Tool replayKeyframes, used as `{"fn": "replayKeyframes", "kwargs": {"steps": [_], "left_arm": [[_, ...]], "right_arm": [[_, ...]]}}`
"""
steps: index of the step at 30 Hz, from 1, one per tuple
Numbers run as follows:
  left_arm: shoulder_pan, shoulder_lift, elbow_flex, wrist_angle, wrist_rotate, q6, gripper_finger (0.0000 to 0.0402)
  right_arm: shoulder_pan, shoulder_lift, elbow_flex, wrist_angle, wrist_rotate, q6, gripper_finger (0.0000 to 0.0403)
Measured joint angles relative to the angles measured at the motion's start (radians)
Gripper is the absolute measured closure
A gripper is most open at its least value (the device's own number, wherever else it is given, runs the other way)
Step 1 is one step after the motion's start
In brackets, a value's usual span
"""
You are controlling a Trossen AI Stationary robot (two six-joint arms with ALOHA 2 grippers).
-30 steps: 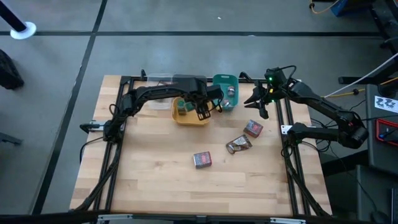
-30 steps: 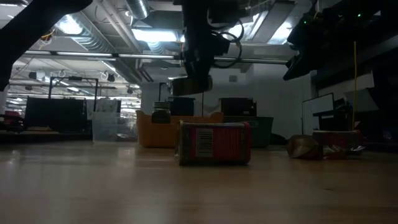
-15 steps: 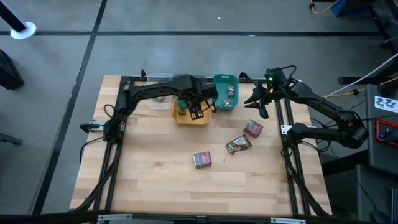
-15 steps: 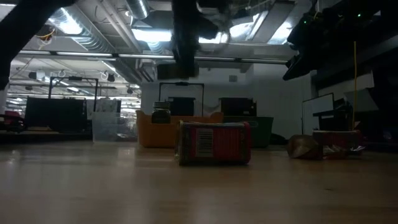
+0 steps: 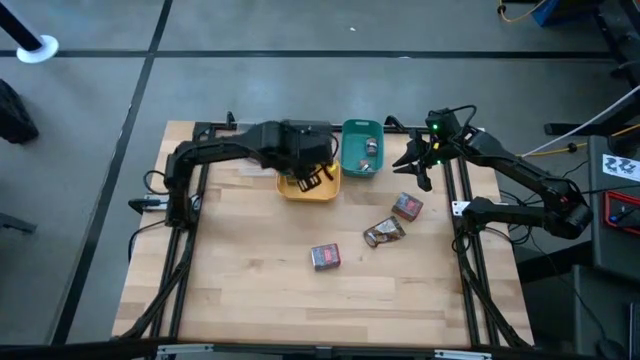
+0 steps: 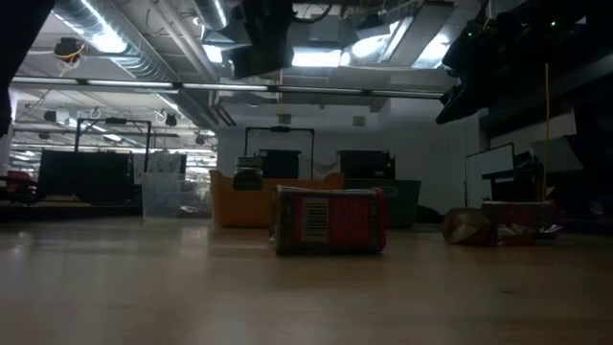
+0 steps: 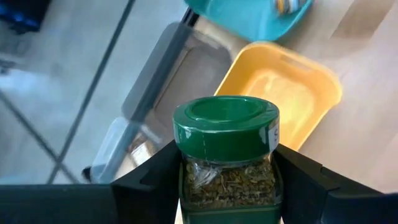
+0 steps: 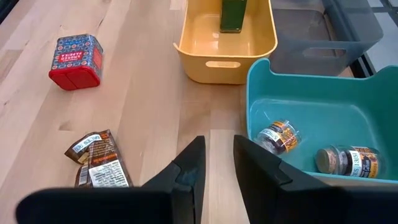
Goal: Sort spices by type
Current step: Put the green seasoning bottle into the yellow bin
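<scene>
The left end effector (image 7: pixel 227 186) was clamped on a green-capped jar (image 7: pixel 226 155), one finger on each side of the glass body. The jar stood upright in the grip, its long axis vertical, cap uppermost. In the high view, the left end effector (image 5: pixel 310 172) hung over the yellow tray (image 5: pixel 312 188), at the side facing the grey tray (image 7: pixel 165 74). The yellow tray (image 7: pixel 280 93) lay beyond and below the held jar in the wrist view. The right wrist view showed a green jar (image 8: pixel 234 14) inside the yellow tray (image 8: pixel 225 46), not the held one. The coming move likely turns on a straight descent into the yellow tray.

The right end effector (image 8: pixel 216 163) waited on the far side of the teal tray (image 8: pixel 311 112) from the yellow tray, fingers slightly apart and empty. Two small glass jars (image 8: pixel 278 137) lay in the teal tray. Two red boxes (image 5: pixel 325 256) and a brown packet (image 5: pixel 383 232) remained on the table (image 5: pixel 250 280), on the side of the yellow tray away from the grey tray.
</scene>
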State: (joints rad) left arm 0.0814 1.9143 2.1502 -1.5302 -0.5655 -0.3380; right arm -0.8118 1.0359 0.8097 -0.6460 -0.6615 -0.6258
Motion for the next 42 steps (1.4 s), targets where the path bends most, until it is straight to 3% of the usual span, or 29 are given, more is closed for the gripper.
{"fn": "replayKeyframes", "kwargs": {"steps": [6,14,17,22,24,32,42], "left_arm": [[-0.069,-0.016,-0.11,-0.022,-0.092,-0.122,0.0212],[-0.039,-0.024,-0.363,0.217,-0.07,0.033,0.0211],[0.006,-0.026,-0.44,0.345,-0.005,0.086,0.0213],[0.071,-0.026,-0.535,0.677,0.265,0.197,0.0209],[0.086,-0.026,-0.562,0.775,0.319,0.237,0.0209],[0.141,-0.026,-0.723,1.143,0.349,0.295,0.0207],[0.191,-0.032,-0.898,1.427,0.419,0.318,0.0206]], "right_arm": [[0.0,0.0,0.0,0.001,0.0,0.0,0.032],[0.0,0.0,0.0,0.017,0.0,0.0,0.032],[0.0,0.0,0.0,0.022,0.0,0.0,0.032],[0.0,0.0,0.0,0.024,0.0,0.0,0.032],[0.0,0.0,0.0,0.024,0.0,0.0,0.032],[0.0,0.0,0.0,0.015,0.0,0.0,0.032],[0.0,0.0,0.0,0.014,0.0,0.0,0.032]]}}
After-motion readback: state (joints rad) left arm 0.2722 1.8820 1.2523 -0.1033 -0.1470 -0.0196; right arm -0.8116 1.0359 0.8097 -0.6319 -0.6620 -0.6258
